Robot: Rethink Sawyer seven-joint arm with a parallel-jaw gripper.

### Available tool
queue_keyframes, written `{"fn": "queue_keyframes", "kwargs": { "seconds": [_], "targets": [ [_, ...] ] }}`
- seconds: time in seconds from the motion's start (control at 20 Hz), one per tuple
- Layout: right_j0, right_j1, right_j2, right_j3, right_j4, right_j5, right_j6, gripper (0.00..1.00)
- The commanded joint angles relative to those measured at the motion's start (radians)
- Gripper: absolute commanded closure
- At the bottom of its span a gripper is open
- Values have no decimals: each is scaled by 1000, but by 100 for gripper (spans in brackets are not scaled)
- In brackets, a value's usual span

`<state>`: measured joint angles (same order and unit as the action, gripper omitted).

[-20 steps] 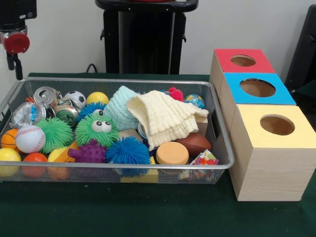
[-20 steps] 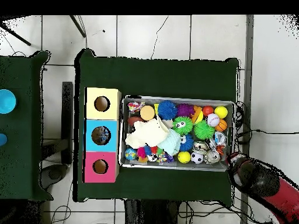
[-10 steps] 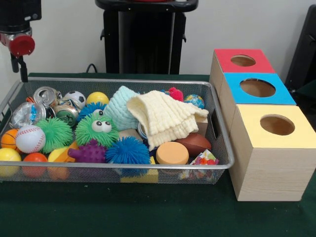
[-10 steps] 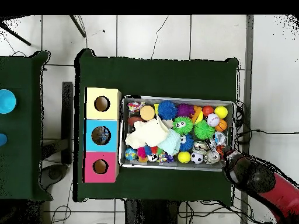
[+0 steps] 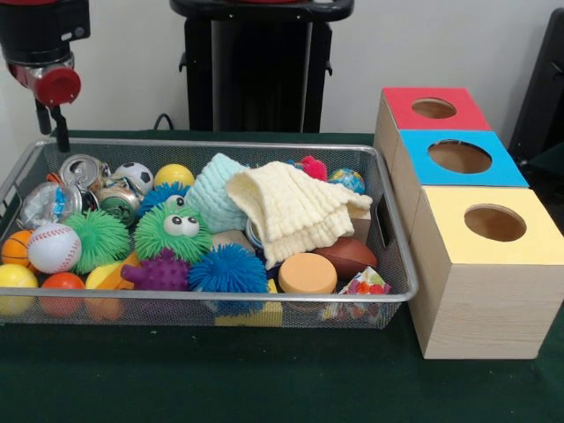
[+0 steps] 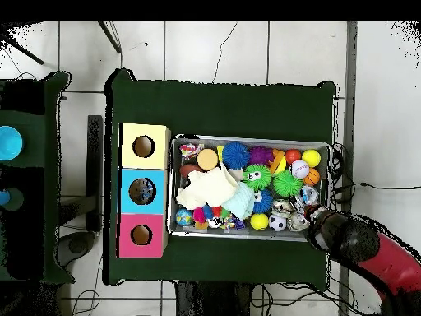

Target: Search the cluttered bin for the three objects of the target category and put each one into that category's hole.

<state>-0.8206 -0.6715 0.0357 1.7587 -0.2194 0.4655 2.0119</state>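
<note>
Silver wire-mesh bin (image 5: 211,298) sits on the green counter (image 5: 220,379), left of 3 boxes in front view. I see 1 clear bottle (image 5: 46,204) at the bin's left end, beside a can (image 5: 81,169). Gripper (image 5: 55,119) hangs above the bin's far-left corner; the fingers are open.

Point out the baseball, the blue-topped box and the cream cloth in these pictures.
baseball (image 5: 54,247): front view, middle of its white face.
blue-topped box (image 5: 441,173): front view, blue top beside the hole.
cream cloth (image 5: 291,210): front view, centre of the folded pile.
</note>
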Motion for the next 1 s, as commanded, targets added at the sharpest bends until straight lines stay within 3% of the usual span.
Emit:
{"fn": "queue_keyframes", "kwargs": {
  "seconds": [0.05,0.3,0.75,1.0],
  "targets": [
    [-39,87,57,-66,35,71,26,0],
    [-85,204,117,-137,32,38,-27,0],
    [-80,205,117,-144,19,32,-11,0],
    [-72,169,97,-109,20,21,14,0]
  ]
}}
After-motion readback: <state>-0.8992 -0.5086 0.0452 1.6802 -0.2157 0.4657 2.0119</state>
